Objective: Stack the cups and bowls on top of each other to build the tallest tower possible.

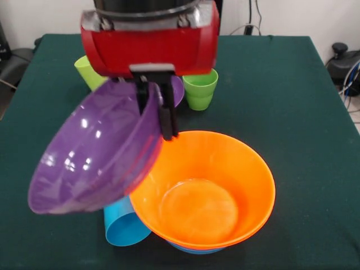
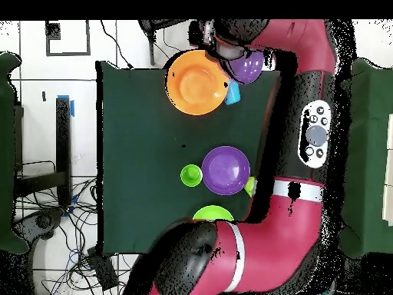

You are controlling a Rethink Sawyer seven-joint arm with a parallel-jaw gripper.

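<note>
My gripper [image 1: 156,121] is shut on the rim of a purple bowl [image 1: 95,157] and holds it tilted above the left rim of a big orange bowl [image 1: 202,188]. That orange bowl sits in a blue bowl [image 1: 197,248]. A sky blue cup [image 1: 124,226] lies on its side against them. A ridged green cup [image 1: 199,89], a yellow-green cup [image 1: 89,70] and a second purple bowl [image 1: 179,90] stand behind. In the overhead view: gripper [image 2: 232,55], held purple bowl [image 2: 249,67], orange bowl [image 2: 197,81], second purple bowl [image 2: 226,170], green bowl [image 2: 213,213] partly under the arm.
The table wears a dark green cloth [image 1: 304,112]. The red arm [image 2: 295,115] runs along one side of the table in the overhead view. Cables lie on the floor beside the table [image 2: 69,230].
</note>
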